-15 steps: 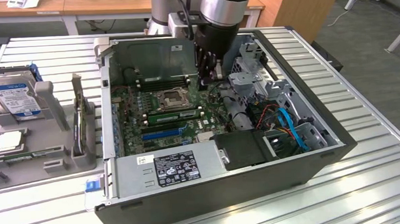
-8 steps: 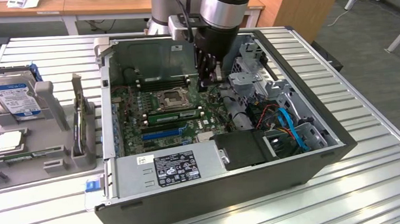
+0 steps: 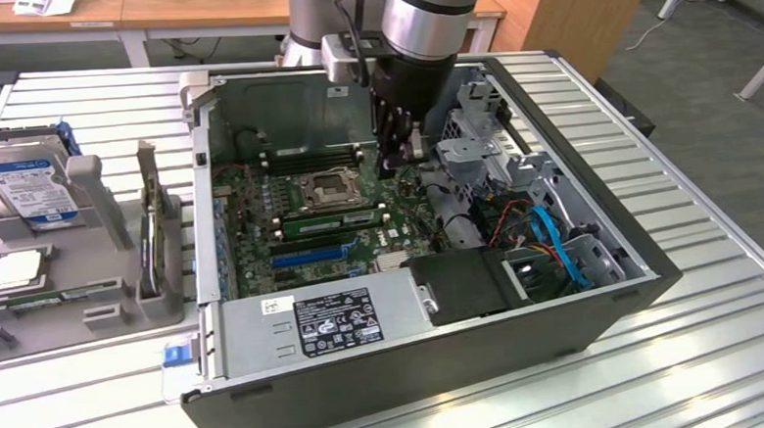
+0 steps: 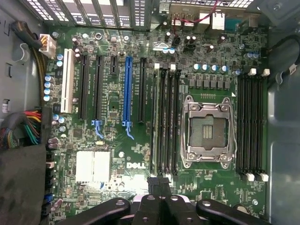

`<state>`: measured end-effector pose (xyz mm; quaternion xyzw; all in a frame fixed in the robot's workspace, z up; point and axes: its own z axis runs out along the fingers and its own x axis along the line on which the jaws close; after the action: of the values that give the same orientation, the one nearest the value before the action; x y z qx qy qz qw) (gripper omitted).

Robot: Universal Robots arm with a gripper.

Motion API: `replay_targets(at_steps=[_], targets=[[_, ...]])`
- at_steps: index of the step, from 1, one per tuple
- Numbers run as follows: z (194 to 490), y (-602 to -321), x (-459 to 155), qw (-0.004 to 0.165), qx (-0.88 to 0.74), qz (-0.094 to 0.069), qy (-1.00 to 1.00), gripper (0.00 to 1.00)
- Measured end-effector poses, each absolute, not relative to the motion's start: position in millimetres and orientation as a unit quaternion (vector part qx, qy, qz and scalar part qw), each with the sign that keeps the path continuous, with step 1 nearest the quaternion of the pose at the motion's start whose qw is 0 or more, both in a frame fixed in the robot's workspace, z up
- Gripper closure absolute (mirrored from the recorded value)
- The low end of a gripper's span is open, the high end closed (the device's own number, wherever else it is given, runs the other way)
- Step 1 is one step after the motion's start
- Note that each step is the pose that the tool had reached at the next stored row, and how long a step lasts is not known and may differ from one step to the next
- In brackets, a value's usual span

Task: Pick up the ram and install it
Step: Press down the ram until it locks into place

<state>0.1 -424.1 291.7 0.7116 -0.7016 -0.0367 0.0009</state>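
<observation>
The ram (image 3: 334, 217) is a long green stick standing on edge in the bank of black memory slots, between the processor socket (image 3: 327, 188) and the blue slots (image 3: 312, 253). From the wrist view it is seen edge-on as a thin strip (image 4: 155, 122). My gripper (image 3: 403, 157) hangs inside the open computer case, above the motherboard, at the end of that bank nearest the exterior view's right. Its black fingers (image 4: 158, 183) are shut with nothing between them, close to the end of the ram.
The case (image 3: 592, 213) lies open on a ribbed metal table. At the exterior view's left, a grey fixture (image 3: 112, 311) holds a hard drive (image 3: 30, 183), a silver processor chip (image 3: 16, 269) and an upright card (image 3: 155, 226). The power supply (image 3: 329, 320) and blue cables (image 3: 560, 249) crowd the case's near side.
</observation>
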Motion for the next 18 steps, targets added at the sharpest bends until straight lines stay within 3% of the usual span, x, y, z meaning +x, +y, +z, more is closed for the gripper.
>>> replay_targets(at_steps=[18], targets=[[284.0, -424.7, 0.1, 0.001, 0.712, -0.037, -0.702, 0.90]])
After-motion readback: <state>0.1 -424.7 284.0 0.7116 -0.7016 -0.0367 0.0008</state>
